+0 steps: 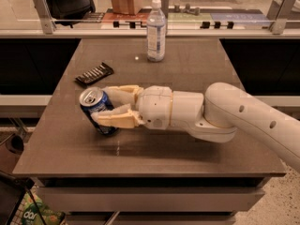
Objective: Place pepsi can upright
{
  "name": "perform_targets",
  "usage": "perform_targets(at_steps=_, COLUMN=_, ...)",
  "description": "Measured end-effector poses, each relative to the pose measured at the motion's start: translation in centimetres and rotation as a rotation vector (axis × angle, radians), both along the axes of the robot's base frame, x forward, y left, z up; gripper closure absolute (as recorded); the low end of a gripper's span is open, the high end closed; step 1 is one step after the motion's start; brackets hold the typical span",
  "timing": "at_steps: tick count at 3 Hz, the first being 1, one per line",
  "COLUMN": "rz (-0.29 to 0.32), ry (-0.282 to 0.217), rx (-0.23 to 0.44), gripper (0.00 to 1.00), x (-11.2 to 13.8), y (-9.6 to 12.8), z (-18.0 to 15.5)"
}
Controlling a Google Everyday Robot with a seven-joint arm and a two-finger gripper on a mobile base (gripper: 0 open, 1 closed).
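Blue pepsi can (95,102) tilts, in the opening tool (100,106) over the table (187,69).

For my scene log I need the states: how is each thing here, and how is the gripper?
gripper: opening around the pepsi can, low over the left part of the table.
pepsi can: tilted, not upright, silver top towards upper left.
water bottle: upright, capped, near the far edge.
dark packet: lying flat behind the can.
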State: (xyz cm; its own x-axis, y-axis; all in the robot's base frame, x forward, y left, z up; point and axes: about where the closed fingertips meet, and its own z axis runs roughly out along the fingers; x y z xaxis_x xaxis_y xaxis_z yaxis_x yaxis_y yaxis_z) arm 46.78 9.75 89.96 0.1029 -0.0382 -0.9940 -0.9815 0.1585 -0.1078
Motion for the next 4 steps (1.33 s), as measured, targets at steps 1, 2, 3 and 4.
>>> perform_targets(at_steps=1, rz=0.004, ry=-0.001, rx=0.000, gripper=0.58, x=-0.11, y=0.20, z=0.07)
perform_targets(at_steps=2, rz=0.008, ry=-0.003, rx=-0.001, gripper=0.35, x=-0.21, y=0.39, z=0.14)
perform_targets(at_steps=3, rz=0.011, ry=-0.004, rx=-0.001, gripper=0.12, x=-0.31, y=0.57, z=0.20)
perform_targets(at_steps=4, rz=0.015, ry=-0.005, rx=-0.002, gripper=0.00, x=-0.41, y=0.74, z=0.26)
